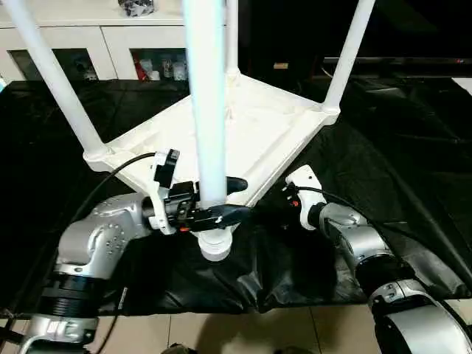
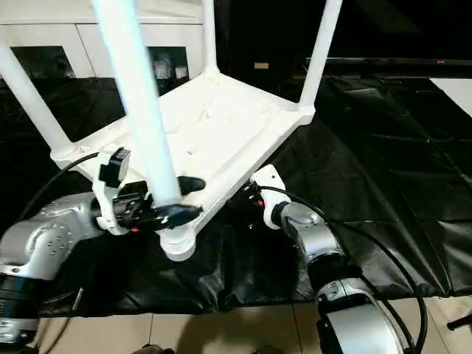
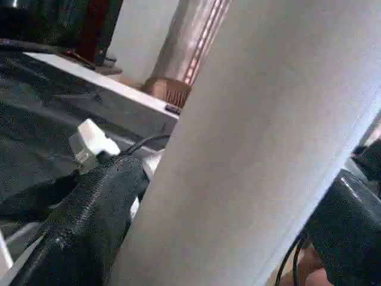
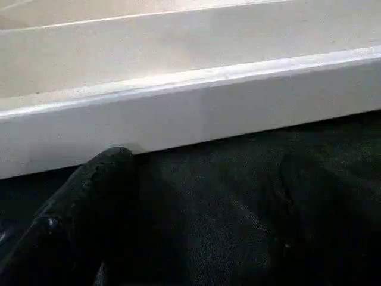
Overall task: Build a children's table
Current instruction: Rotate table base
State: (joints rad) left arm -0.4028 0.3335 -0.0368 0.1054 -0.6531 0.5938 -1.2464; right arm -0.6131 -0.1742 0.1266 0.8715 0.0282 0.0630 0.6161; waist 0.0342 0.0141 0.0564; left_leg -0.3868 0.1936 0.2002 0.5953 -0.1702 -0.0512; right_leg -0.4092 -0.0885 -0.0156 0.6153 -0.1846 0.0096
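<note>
The white table (image 1: 243, 125) lies upside down on a black sheet (image 1: 383, 169) spread over a raised work table, its ribbed underside facing up and all four legs standing in their corner sockets. The nearest leg (image 1: 206, 110) rises from the corner closest to the robot, and that corner reaches almost to the sheet's near edge, below which pale floor tiles (image 1: 243, 328) show. The left gripper (image 1: 215, 198) reaches in from the side at the base of this leg, just above the socket (image 1: 215, 245), with one black finger on either side of the tube; the fingers stand wide apart around the leg, and the left wrist view shows the white tube between them, close against one finger, though whether they press on it cannot be told. The right gripper (image 4: 196, 196) sits low at the table's near right edge, its two dark fingers spread apart over the sheet just under the white rim (image 4: 190, 113) of the tabletop, one fingertip at or almost at the rim, holding nothing. The other three legs stand at the left, far and right corners, leaning slightly outward as seen from the head. A white cabinet (image 1: 81, 44) with glass doors runs along the wall beyond the sheet's far left edge, small items visible behind the glass.
</note>
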